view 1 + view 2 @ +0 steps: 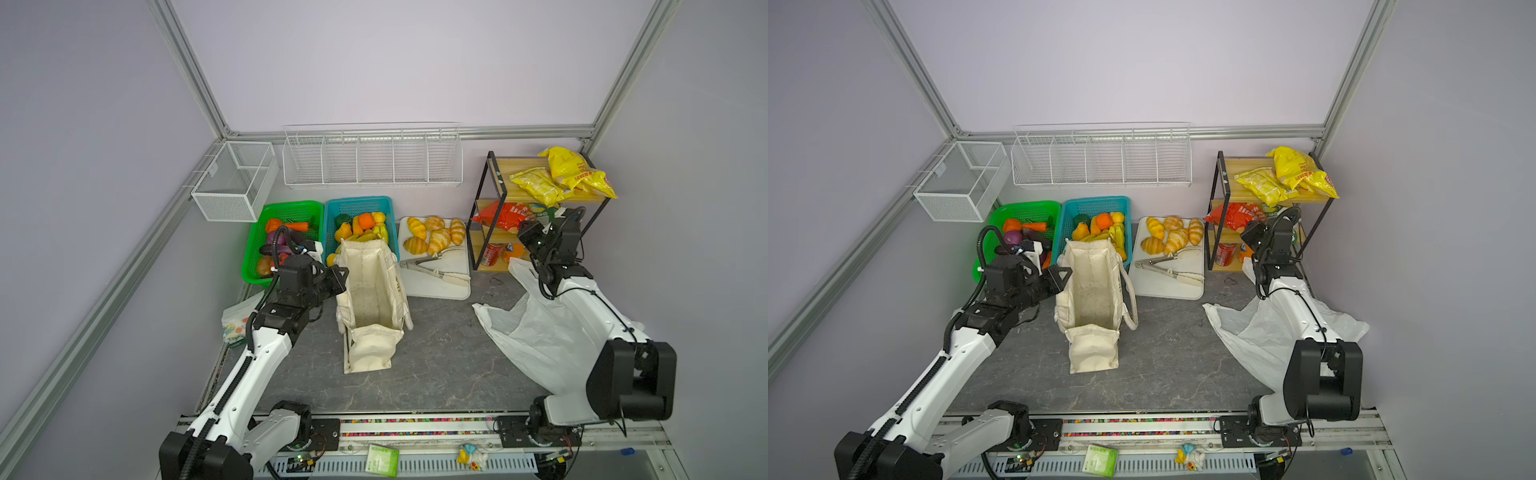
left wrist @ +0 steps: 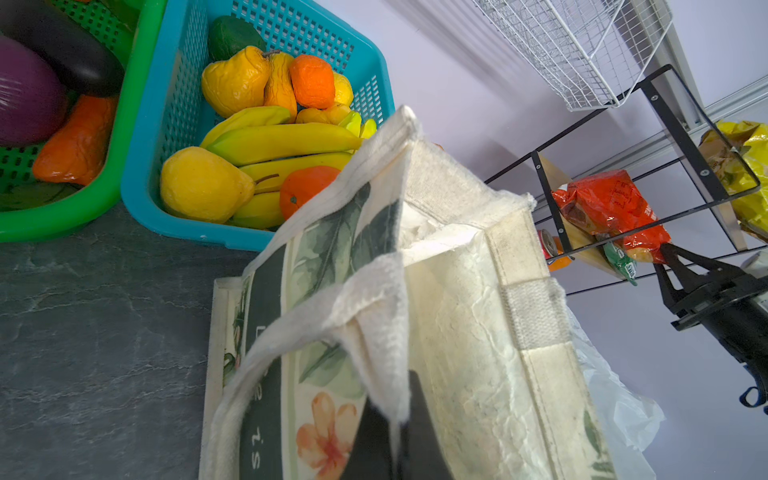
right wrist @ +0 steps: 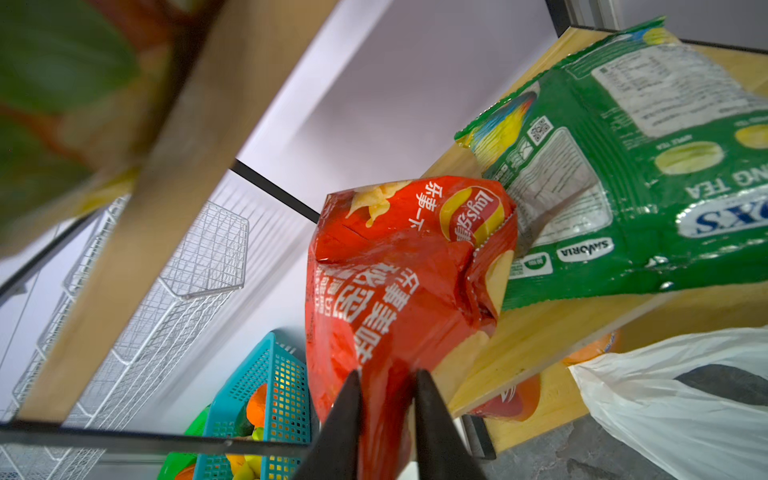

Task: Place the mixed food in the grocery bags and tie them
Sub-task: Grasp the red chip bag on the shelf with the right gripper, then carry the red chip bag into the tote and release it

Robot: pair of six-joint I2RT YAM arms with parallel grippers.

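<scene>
Item: right gripper (image 3: 387, 372), jaws clamped on the lower end of one red snack packet (image 3: 399, 270), which overhangs the middle shelf's front edge on the rack (image 1: 505, 166). Clearance: the upper shelf board sits close above this gripper, and the rack's black frame bar runs just below it. One green-and-white snack packet (image 3: 623, 187) lies beyond the gripper on the same shelf, touching the red one. Right arm: I see it stretched forward over one white plastic carrier bag (image 1: 540, 340), wrist lifted to shelf height. Left gripper (image 2: 397, 419): closed on the rim strap of one canvas tote (image 1: 374, 291), which stands upright with its mouth open; the left arm reaches forward, wrist turned sideways. The open tote and one white tray of bread rolls and tongs lie between the two grippers. Beyond the left gripper: one teal basket (image 1: 357, 205) of orange and yellow toy fruits, one green basket (image 1: 291, 210). Two yellow snack packets (image 1: 536, 183) sit above the right gripper.
</scene>
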